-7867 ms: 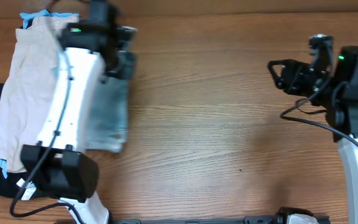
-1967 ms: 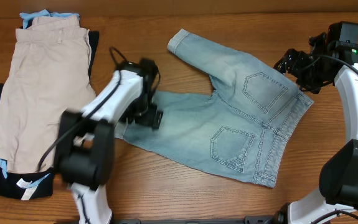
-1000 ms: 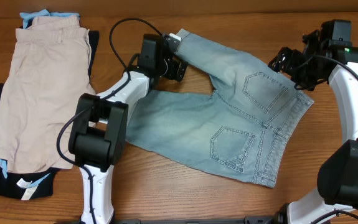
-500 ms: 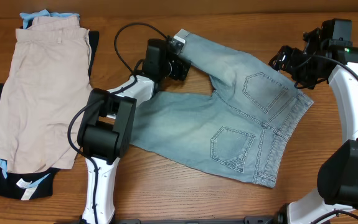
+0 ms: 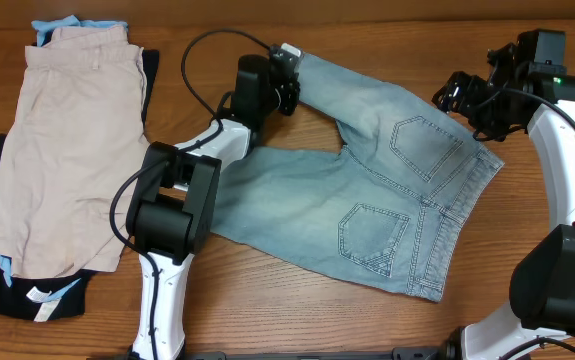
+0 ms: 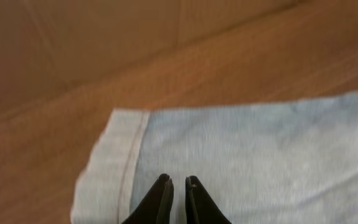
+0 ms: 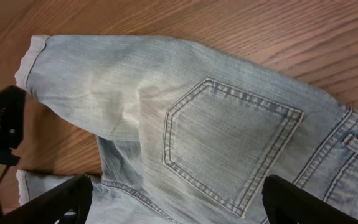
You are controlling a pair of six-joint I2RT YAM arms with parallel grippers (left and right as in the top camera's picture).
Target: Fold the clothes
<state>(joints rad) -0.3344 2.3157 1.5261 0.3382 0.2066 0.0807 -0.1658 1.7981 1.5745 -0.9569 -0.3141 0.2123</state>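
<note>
Denim shorts (image 5: 367, 190) lie spread on the table (image 5: 287, 320) — garment pile (image 5: 57, 140) leftward.

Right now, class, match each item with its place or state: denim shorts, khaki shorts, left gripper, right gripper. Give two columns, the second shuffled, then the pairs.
1. denim shorts
2. khaki shorts
3. left gripper
4. right gripper

A. open wide, over a back pocket
B. lying on top of the black garment
C. fingers almost together, beside the rolled cuff
D. spread flat on the table, pockets facing up

Pairs: 1-D, 2-B, 3-C, 4-A.
</note>
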